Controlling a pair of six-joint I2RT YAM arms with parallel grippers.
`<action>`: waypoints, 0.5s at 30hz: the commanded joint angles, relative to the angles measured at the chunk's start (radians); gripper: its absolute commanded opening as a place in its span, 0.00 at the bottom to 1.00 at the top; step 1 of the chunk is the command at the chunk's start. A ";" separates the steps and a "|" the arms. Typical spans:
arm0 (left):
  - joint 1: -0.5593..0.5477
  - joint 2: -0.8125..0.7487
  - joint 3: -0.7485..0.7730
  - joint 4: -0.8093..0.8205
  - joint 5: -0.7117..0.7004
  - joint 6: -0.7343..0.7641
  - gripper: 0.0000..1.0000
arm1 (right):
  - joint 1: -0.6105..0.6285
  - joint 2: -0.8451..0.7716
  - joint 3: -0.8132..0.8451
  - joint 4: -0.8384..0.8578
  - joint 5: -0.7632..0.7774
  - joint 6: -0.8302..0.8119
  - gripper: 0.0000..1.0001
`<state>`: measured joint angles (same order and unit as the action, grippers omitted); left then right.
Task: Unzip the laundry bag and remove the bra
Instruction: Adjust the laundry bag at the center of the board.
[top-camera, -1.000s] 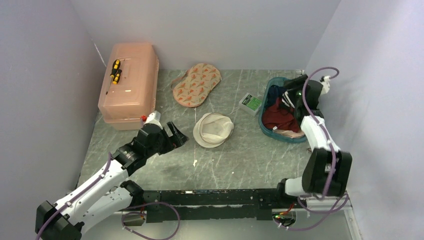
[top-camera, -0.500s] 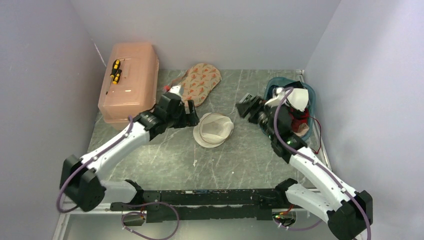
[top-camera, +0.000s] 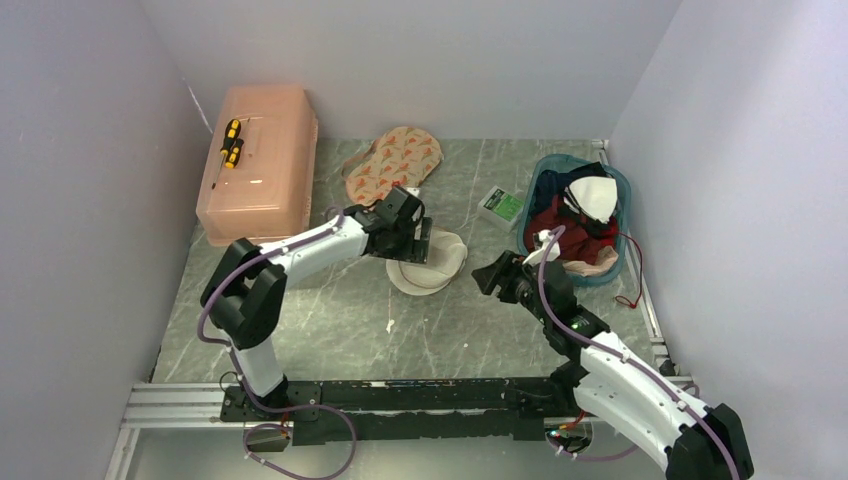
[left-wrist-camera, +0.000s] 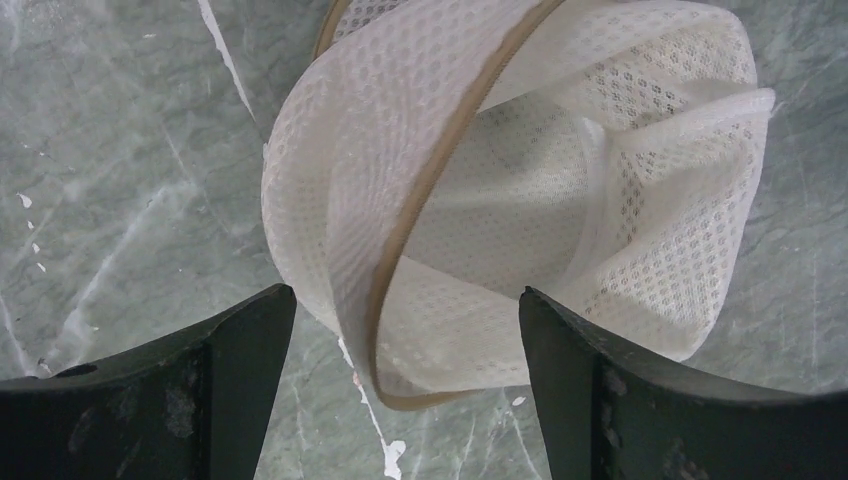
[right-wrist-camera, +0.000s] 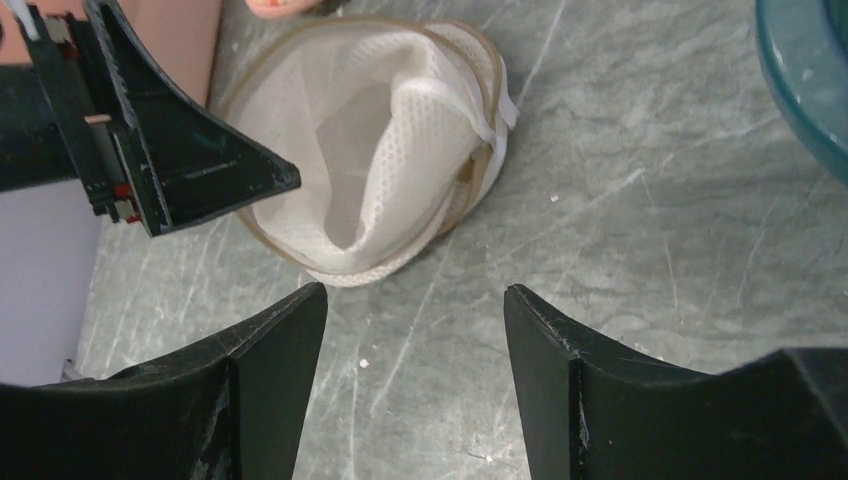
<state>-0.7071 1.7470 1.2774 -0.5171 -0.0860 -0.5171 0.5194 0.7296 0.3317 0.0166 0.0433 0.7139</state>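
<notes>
Laundry bag (left-wrist-camera: 520, 200) gaping open, left gripper (left-wrist-camera: 405, 300) spread over it, right gripper (right-wrist-camera: 415, 300) spread nearby, both empty

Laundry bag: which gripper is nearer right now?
Left. The left gripper hangs open over the left edge of the laundry bag; the right gripper, open too, is off to its right, clear of it.

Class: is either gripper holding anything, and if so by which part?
Nothing is held. The left gripper is open over the laundry bag; the right gripper is open and empty beside it.
</notes>
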 joint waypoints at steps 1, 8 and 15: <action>-0.017 0.031 0.038 -0.022 -0.112 -0.021 0.87 | 0.005 -0.014 -0.053 0.088 -0.032 0.000 0.69; -0.017 0.002 -0.021 0.015 -0.175 -0.073 0.44 | 0.005 0.014 -0.078 0.140 -0.019 -0.017 0.70; -0.020 -0.098 -0.076 0.106 -0.098 -0.089 0.03 | 0.005 0.078 -0.047 0.169 0.006 -0.001 0.79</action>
<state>-0.7231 1.7638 1.2221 -0.4850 -0.2214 -0.5858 0.5209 0.7845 0.2497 0.1154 0.0212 0.7101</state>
